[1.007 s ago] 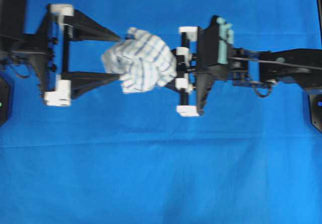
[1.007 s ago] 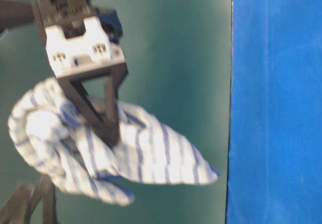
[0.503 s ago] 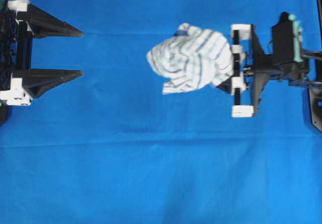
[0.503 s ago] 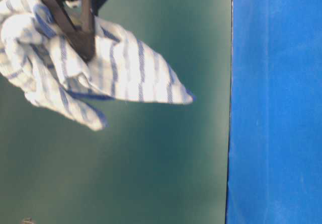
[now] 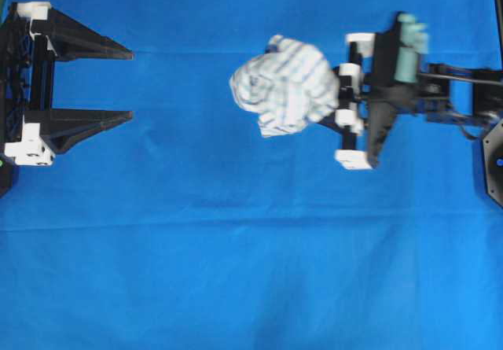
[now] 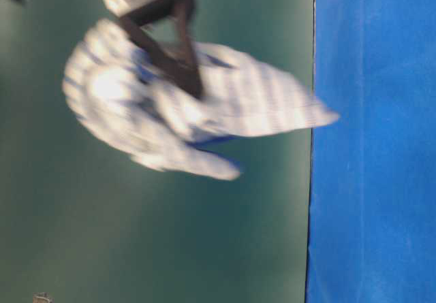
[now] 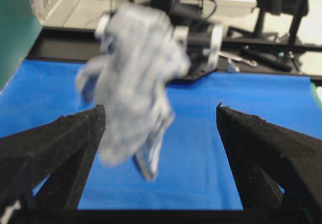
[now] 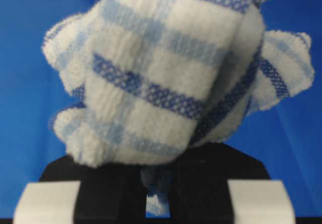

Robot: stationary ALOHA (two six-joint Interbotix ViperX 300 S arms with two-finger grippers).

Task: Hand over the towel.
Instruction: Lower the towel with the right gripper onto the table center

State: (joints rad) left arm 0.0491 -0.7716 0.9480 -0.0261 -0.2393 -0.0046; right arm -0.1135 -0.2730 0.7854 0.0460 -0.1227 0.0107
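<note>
Right gripper (image 5: 334, 102) is clamped on the towel (image 5: 284, 85), which is held bunched above the blue tablecloth (image 5: 251, 271). White cloth with blue and grey stripes is seen, one corner hanging loose. Left gripper (image 5: 126, 82) is spread wide, well apart from it, with bare cloth between them.
</note>
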